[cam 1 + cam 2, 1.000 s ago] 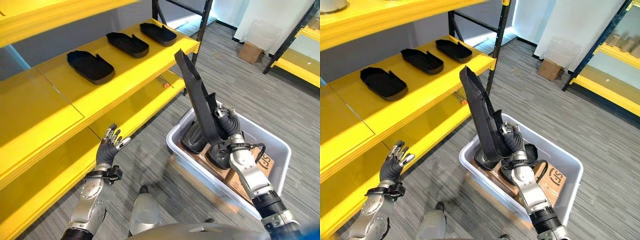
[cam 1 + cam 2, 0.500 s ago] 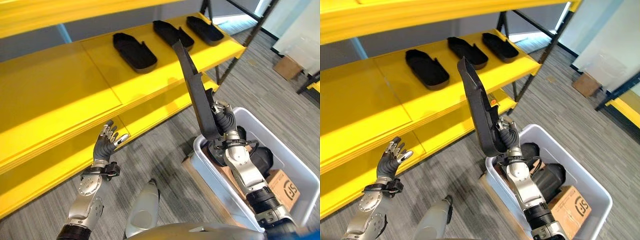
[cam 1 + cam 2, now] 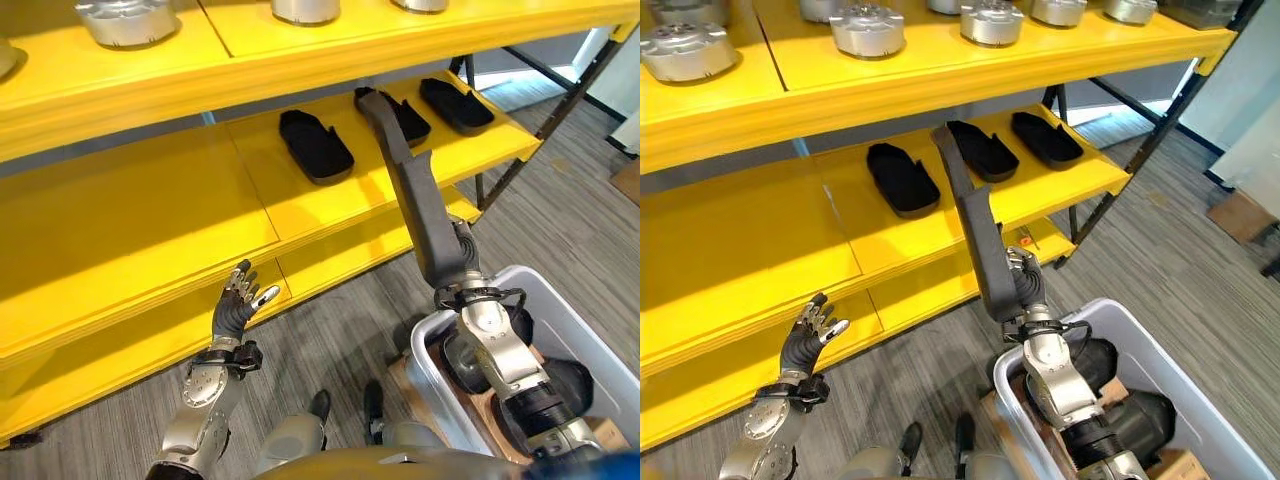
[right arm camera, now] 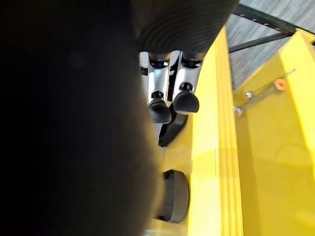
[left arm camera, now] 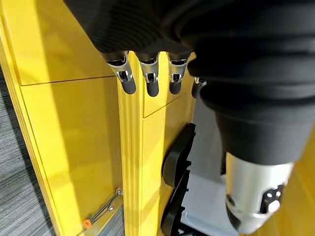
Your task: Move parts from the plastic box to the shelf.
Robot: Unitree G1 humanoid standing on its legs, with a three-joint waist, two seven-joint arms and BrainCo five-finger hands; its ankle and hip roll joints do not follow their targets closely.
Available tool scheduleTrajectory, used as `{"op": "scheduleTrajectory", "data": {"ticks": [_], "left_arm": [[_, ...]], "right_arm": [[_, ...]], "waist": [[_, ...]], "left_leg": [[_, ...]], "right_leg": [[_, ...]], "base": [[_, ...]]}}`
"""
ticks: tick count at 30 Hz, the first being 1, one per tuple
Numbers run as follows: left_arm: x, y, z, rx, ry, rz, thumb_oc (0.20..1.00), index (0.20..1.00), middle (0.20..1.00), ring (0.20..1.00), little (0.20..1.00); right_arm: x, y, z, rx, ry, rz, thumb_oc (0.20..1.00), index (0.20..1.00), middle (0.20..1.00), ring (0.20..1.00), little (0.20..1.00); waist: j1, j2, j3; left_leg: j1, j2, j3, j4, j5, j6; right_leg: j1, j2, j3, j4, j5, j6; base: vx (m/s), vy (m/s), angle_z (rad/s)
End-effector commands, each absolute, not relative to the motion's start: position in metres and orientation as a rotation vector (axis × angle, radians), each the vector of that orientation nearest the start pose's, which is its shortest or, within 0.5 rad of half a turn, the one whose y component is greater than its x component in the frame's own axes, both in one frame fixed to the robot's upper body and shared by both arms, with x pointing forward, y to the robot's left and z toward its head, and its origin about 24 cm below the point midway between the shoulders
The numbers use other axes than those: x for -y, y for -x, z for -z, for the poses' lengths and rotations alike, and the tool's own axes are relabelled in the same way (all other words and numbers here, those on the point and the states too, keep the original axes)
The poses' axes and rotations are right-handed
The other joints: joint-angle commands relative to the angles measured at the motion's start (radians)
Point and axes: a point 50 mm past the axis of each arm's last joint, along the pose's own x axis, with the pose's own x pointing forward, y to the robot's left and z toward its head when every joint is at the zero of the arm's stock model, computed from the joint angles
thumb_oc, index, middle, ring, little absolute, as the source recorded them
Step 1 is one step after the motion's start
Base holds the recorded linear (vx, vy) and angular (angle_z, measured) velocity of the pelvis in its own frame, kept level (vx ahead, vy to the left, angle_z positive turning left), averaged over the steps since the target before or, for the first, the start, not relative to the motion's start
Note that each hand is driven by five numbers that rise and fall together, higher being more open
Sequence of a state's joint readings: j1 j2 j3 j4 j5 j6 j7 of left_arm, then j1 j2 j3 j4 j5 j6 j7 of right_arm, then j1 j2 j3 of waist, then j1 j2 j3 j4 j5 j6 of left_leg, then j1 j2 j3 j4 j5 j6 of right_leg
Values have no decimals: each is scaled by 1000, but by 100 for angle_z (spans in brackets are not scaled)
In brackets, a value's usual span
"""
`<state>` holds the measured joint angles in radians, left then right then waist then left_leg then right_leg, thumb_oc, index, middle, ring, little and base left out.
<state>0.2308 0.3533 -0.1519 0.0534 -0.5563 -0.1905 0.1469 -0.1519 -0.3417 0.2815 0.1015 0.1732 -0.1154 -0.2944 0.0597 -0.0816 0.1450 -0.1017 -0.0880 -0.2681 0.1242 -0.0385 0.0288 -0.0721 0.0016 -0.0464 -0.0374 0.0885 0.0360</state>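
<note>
The right hand (image 3: 1025, 287) is closing its fingers around the lower end of a long dark part (image 3: 412, 190), and it is holding this part upright and slightly tilted, so that the upper end is standing in front of the middle shelf (image 3: 150, 215). In the right wrist view, the dark tips of the fingers (image 4: 160, 109) are showing beside the black surface of the part. The left hand (image 3: 236, 305) is holding nothing; its fingers are straight and a little spread, and it is hovering near the front edge of the lower shelf (image 3: 120, 345). Three flat black parts (image 3: 315, 145) are lying in a row on the middle shelf, and round silver metal parts (image 3: 867, 28) are standing on the top shelf (image 3: 900, 75). The plastic box (image 3: 560, 325) is standing on a brown base under the right arm, and more dark parts (image 3: 1135, 420) are lying inside it. A small tool with an orange end (image 3: 1025, 241) is lying on the lower shelf. Compared with one second ago, the long part is now closer to the shelves, at about the same height, and its upper end is reaching the level of the middle shelf; the camera has also turned toward the shelves, so the top shelf is now showing. I cannot read any writing in the present pictures.
</note>
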Motion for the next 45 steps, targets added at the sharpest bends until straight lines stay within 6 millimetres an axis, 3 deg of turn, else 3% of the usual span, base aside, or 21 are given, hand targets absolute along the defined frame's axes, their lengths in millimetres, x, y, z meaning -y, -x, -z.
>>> {"op": "scheduleTrajectory", "data": {"ticks": [1,6,8,10,12,13,14,17,19,25,29,31,34,35,38,40,45], "left_arm": [[-206,-203,-26,-11,190,-77,1000,1000,1000,1000,1000],[-206,-199,-23,-33,207,-74,1000,1000,1000,1000,1000],[-204,-200,-24,-31,212,-57,1000,1000,1000,1000,1000],[-203,-202,-24,-34,217,-41,1000,1000,1000,1000,1000],[-204,-203,-25,-37,217,-38,1000,1000,1000,1000,1000],[-204,-203,-25,-36,217,-38,1000,1000,1000,1000,1000],[-205,-202,-25,-42,215,-37,1000,1000,1000,1000,1000],[-207,-200,-27,-38,207,-52,1000,1000,1000,1000,1000],[-209,-200,-25,-44,227,-70,1000,1000,1000,1000,1000],[-213,-206,-36,-9,159,-23,1000,1000,1000,1000,1000],[-216,-211,-45,25,138,-16,1000,1000,1000,1000,1000],[-217,-214,-50,46,133,-16,1000,1000,1000,1000,1000],[-211,-218,-58,81,155,12,1000,1000,1000,1000,1000],[-210,-220,-60,91,160,17,1000,1000,1000,1000,1000],[-207,-222,-62,103,171,24,1000,1000,1000,1000,1000],[-202,-228,-67,132,181,45,1000,1000,1000,1000,1000],[-194,-237,-76,173,186,75,1000,1000,1000,1000,1000]], "right_arm": [[160,-288,-109,343,131,31,200,200,200,200,200],[162,-298,-109,329,170,45,200,200,200,200,200],[166,-302,-112,331,179,63,200,200,200,200,200],[170,-304,-114,337,189,80,200,200,200,200,200],[175,-306,-114,332,210,101,200,200,200,200,200],[175,-306,-115,332,210,101,200,200,200,200,200],[178,-307,-111,310,220,121,200,200,200,200,200],[188,-312,-105,271,247,167,200,200,200,200,200],[186,-317,-106,258,279,153,200,200,200,200,200],[186,-321,-108,254,294,170,200,200,200,200,200],[184,-334,-121,279,297,196,200,200,200,200,200],[185,-345,-137,312,312,225,200,200,200,200,200],[201,-380,-195,385,397,347,200,200,200,200,200],[204,-384,-206,397,407,369,200,200,200,200,200],[209,-393,-221,400,420,408,200,200,200,200,200],[222,-404,-248,381,464,486,200,200,200,200,200],[234,-410,-267,349,495,545,200,200,200,200,200]], "waist": [[-2,11,-31],[24,10,-30],[33,11,-7],[34,15,20],[35,4,46],[35,3,45],[44,-3,41],[48,14,35],[62,46,31],[112,35,38],[130,32,48],[141,32,52],[175,22,85],[178,22,91],[184,23,104],[199,25,129],[208,44,164]], "left_leg": [[82,-42,23,-99,18,12],[71,-50,-14,-56,5,-5],[27,-70,-13,15,-1,-28],[-35,-63,31,117,0,-66],[-86,41,129,159,-14,-65],[-88,40,130,158,-10,-65],[-92,135,125,114,9,-62],[-110,295,85,-19,153,-100],[-62,329,104,-111,172,-128],[-120,218,123,17,69,-124],[-171,183,133,54,47,-120],[-207,166,135,65,40,-116],[-291,124,130,81,42,-109],[-305,118,127,85,43,-108],[-327,109,122,95,43,-106],[-364,94,117,115,41,-102],[-409,87,118,168,19,-99]], "right_leg": [[-13,14,-17,109,-82,32],[23,-3,-66,82,-92,22],[20,-14,-81,85,-98,15],[20,-29,-116,97,-111,7],[27,-62,-136,113,-125,9],[24,-63,-135,113,-123,9],[33,-84,-136,117,-138,16],[29,-107,-137,166,-179,26],[29,-128,-127,205,-206,41],[110,-221,-150,144,-162,91],[98,-256,-161,117,-131,111],[83,-268,-171,98,-113,120],[44,-292,-201,81,-71,131],[39,-294,-206,81,-67,133],[28,-298,-213,84,-63,133],[9,-306,-229,93,-61,134],[-26,-310,-233,140,-85,129]], "base": [[88,-87,35],[36,-81,33],[-70,-35,35],[-107,-4,50],[-53,38,56],[37,84,93],[77,84,94],[133,186,38],[227,366,34],[215,260,0],[44,143,20],[-2,121,16],[-39,153,9],[-37,84,7],[-14,42,21],[-33,66,20],[-50,28,15]]}}
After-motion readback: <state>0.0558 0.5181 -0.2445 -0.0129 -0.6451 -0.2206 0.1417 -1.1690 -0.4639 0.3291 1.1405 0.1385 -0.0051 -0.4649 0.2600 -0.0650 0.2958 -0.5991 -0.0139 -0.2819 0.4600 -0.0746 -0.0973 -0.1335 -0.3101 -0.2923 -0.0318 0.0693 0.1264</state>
